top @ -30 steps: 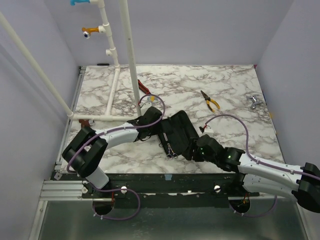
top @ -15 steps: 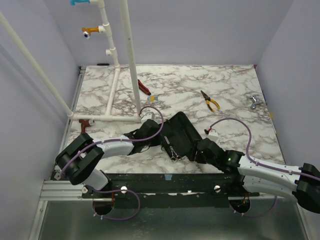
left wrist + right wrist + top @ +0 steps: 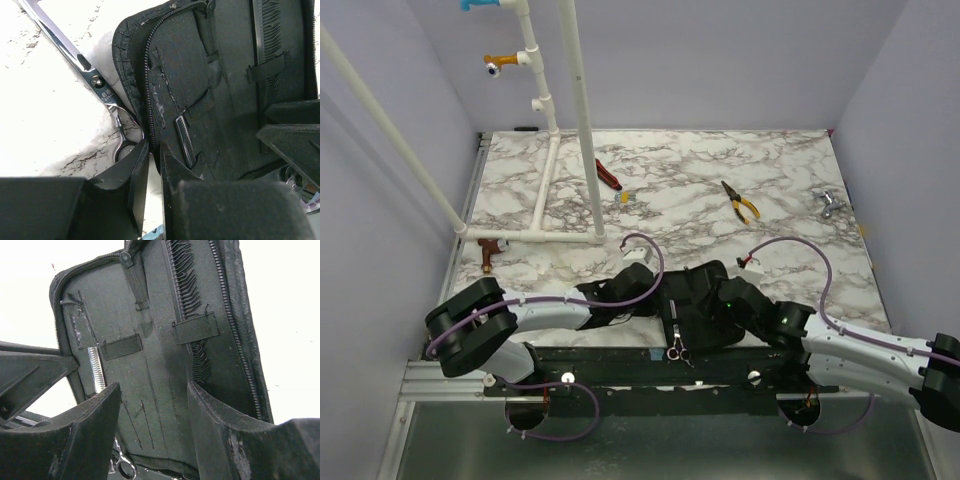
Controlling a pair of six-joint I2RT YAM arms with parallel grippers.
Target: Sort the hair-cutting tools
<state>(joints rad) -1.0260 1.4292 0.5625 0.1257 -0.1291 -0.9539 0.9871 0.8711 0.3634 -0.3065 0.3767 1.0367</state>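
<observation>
Scissors (image 3: pixel 97 82) lie just beside the left gripper (image 3: pixel 154 152), outside the case (image 3: pixel 200 65)

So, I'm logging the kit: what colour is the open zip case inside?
Black throughout; the case shows best in the right wrist view.

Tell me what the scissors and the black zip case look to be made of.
Scissors: most likely polished steel, going by the mirror-bright silver blades and the pivot screw. Case: matte black woven fabric, probably nylon, with stitched straps that look elastic and a coil zipper along its edge.
</observation>
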